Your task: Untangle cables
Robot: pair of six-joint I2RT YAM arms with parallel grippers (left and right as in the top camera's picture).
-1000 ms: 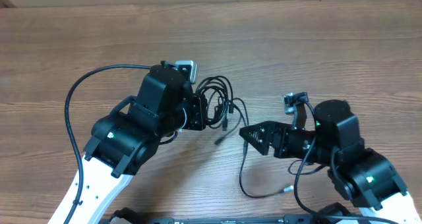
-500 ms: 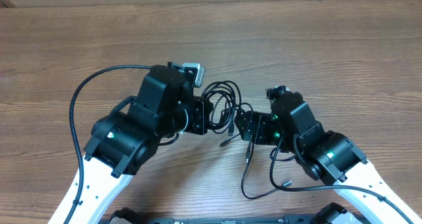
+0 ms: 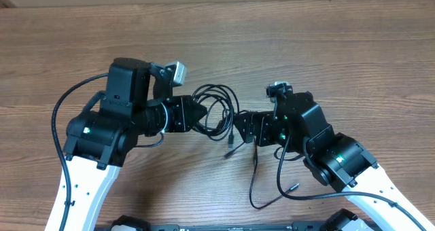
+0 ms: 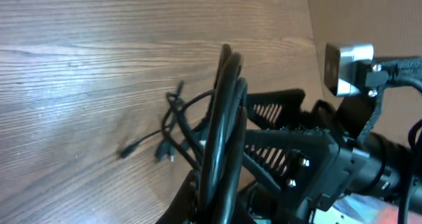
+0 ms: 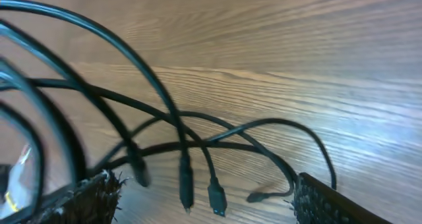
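A wooden table (image 3: 340, 47) seen from above. The cables (image 3: 221, 109) sit looped at its centre between two arms. The left gripper (image 3: 198, 114) is clamped on them. The right gripper (image 3: 239, 128), fingers apart, straddles loose plug ends.

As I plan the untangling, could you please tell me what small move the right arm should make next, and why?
Probably close the right gripper: its jaws stand open with small black plug ends between them, so it could grip one, while the left gripper is shut on the looped thin black cables.
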